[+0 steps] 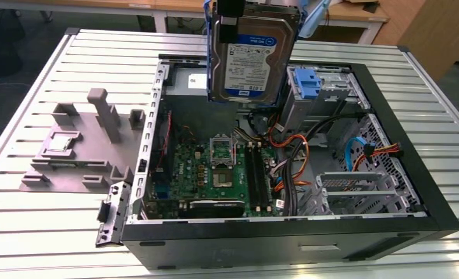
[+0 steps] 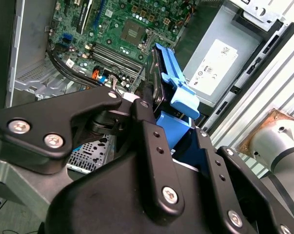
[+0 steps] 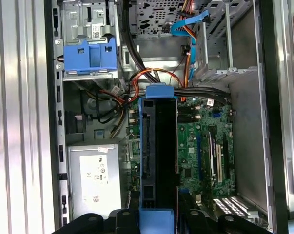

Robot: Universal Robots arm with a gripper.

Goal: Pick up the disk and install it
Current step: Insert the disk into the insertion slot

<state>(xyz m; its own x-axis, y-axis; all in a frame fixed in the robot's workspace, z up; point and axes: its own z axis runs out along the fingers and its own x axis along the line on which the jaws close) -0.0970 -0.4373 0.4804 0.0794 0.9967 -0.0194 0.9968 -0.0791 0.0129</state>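
Holds the hard disk clamped across its flat faces in the closed gripper, hanging just beneath it above the open computer case, seemingly mid-carry, with installing likely calling for squaring its blue carrier to the drive cage beside.

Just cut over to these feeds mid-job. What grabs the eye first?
The disk hangs upright in the gripper above the open case, its label facing the exterior view. Below it lies the green motherboard. A blue bracket stands in the drive bay just to the disk's right in the exterior view.
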